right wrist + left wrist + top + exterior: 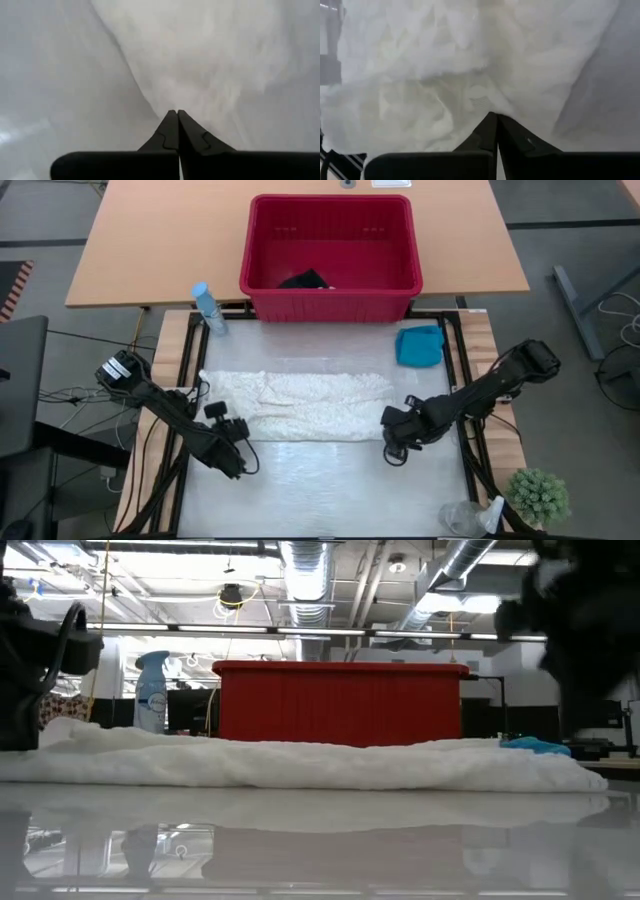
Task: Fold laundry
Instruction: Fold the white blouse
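- Two arms show in the high view. The left gripper sits at the near-left corner of the cream-white cloth, and the right gripper at its near-right corner. That's one cloth, spread as a wide band across the middle of the table.
- Same view, counting the rest: one turquoise garment lies bunched far right on the table, apart from the cloth. One red basket stands at the far edge with one dark garment inside it, nothing else in there that I can see. One spray bottle lies just left of the basket, and one small green plant sits near right.
- Low view: the cloth is a long low heap right across, with the basket behind it, the bottle to its left and a bit of turquoise to the right.
- Left wrist view: fingers pressed fully together, tips at a fold of the cloth. Can't tell if any fabric is pinched.
- Right wrist view: fingers also fully together, tips at the cloth's edge. Same story on the pinch.
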You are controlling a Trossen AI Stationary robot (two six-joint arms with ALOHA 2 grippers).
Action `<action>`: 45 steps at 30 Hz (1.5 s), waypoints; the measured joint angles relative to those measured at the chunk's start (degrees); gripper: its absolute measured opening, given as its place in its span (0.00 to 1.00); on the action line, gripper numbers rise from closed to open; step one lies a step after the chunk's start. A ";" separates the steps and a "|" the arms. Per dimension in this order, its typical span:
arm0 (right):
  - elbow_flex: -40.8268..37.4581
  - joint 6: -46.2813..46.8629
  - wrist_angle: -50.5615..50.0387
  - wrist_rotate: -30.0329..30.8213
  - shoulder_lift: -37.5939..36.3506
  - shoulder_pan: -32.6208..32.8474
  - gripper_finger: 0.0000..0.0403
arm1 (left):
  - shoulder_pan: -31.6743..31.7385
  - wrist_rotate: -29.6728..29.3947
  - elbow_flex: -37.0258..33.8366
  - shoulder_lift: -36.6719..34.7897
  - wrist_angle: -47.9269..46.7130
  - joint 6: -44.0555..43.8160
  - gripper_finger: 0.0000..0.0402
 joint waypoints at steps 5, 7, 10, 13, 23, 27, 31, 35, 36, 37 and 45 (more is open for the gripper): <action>0.38 -2.81 12.99 4.19 -2.81 -3.30 0.06 | 0.00 -2.17 4.18 -0.04 -0.85 -0.40 0.00; 0.38 -6.34 17.92 4.20 -2.82 -5.17 0.08 | 0.00 -3.51 6.48 -0.07 -0.93 -0.10 0.00; 0.38 -11.44 25.37 4.14 -2.84 -8.25 0.10 | 0.00 -5.54 9.95 -0.07 -1.40 0.65 0.00; 0.38 -15.83 30.84 2.94 -2.84 -11.63 0.11 | 0.39 -7.30 12.61 -0.13 -3.18 0.56 0.00; 0.50 -23.21 46.81 -3.86 0.98 -21.70 0.10 | 1.33 -20.85 31.61 -7.08 -24.55 -13.14 0.01; 0.48 -24.17 50.71 -8.98 6.56 -21.99 0.03 | 1.03 -26.06 33.06 -13.30 -24.53 -16.46 0.01; 0.69 -24.36 51.59 -12.79 11.63 -20.90 0.04 | 1.18 -27.51 33.01 -17.46 -25.27 -18.47 0.01; 0.71 -23.86 48.99 -12.25 14.06 -19.87 0.05 | 1.19 -28.41 33.01 -18.92 -25.55 -18.50 0.01; 0.68 -23.84 47.70 -12.22 14.55 -19.85 0.04 | 1.35 -28.69 33.01 -18.92 -25.77 -18.51 0.01; 0.68 -23.84 46.43 -12.20 14.92 -19.85 0.04 | 1.38 -28.97 32.99 -18.74 -25.84 -18.58 0.01; 0.63 -24.25 31.09 -8.37 14.39 -19.85 0.04 | 1.38 -28.97 32.99 -15.55 -25.79 -18.79 0.01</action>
